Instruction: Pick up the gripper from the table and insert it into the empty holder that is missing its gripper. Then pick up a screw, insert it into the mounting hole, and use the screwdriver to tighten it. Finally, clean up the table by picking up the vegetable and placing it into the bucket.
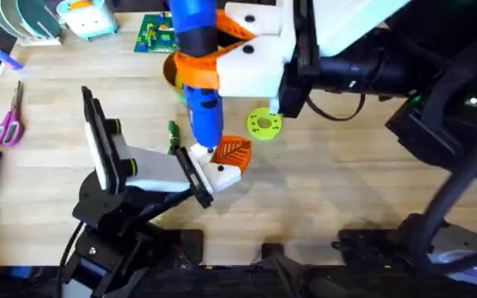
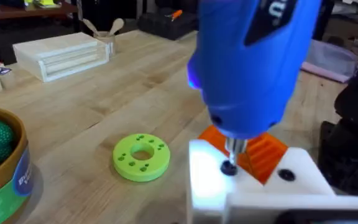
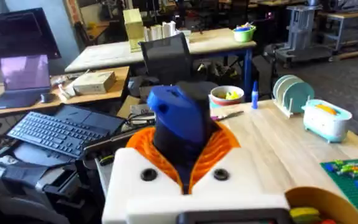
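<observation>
The right gripper [image 1: 222, 58] pinches the blue screwdriver [image 1: 199, 74], which stands upright with its tip [image 2: 231, 149] down on a screw [image 2: 228, 167] in the white holder [image 2: 253, 186]. An orange gripper [image 2: 263, 152] sits in that holder. I cannot tell how the left gripper's jaws stand.

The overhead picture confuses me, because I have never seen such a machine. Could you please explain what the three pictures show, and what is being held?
These are two robot arms at a light wooden table. One picture looks down from above. The other two come from small cameras on each arm's wrist. The right gripper, white with orange ribbed pads, is shut on a thick bright-blue screwdriver. Its thin metal tip points down onto a small dark screw in a white plastic finger block at the end of the left arm. An orange ribbed wedge piece sits against that block. On the table lie a round green disc with holes and pink-handled scissors.
</observation>
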